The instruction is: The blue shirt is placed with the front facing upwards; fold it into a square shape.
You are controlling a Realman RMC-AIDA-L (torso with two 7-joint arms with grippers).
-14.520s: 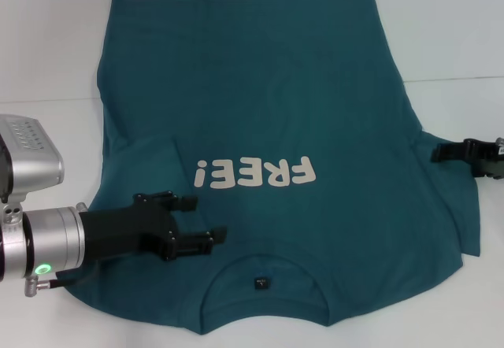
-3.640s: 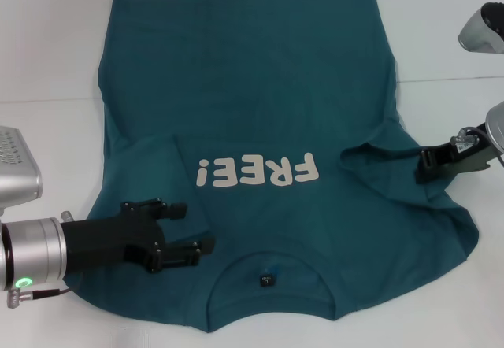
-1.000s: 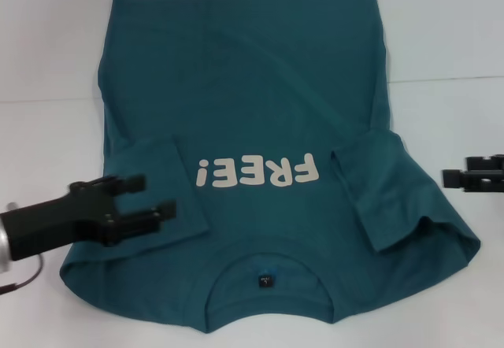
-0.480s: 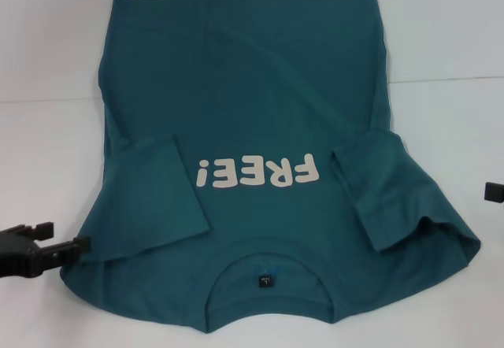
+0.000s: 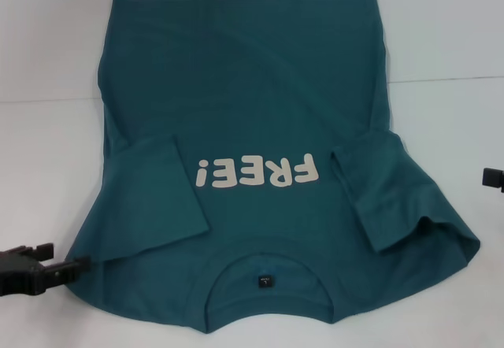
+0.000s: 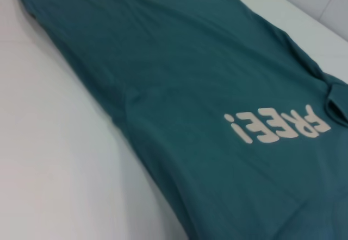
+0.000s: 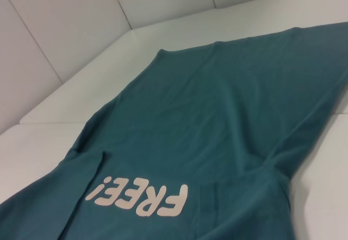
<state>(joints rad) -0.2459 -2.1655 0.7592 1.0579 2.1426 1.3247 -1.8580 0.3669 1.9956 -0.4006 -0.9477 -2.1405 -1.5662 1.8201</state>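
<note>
One garment lies before us: the blue shirt (image 5: 252,127), spread flat on the white table (image 5: 47,151), front side up. Its collar lies toward our body and its hem at the far end. The off-white "FREE!" print (image 5: 257,173) reads upside down from our head camera, and the small black neck tag (image 5: 264,282) sits inside the collar opening at the near edge.

Both short sleeves are folded inward onto the chest. On our left, the folded sleeve (image 5: 153,194) lies fairly flat, its edge ending just beside the exclamation mark of the print. On our right, the other sleeve (image 5: 386,194) is also folded in, ending just beside the letter F, and the cloth near that shoulder bunches into a soft ridge. The body of the shirt is not yet folded; it stretches its full length away from us.

Our left gripper (image 5: 57,263) sits low at the near left corner of the head view, its dark fingers wide open and holding nothing, their tips right at the shirt's near left edge. Our right gripper (image 5: 493,179) shows only as a dark sliver at the right edge, apart from the cloth; we cannot tell how its fingers stand.
</note>
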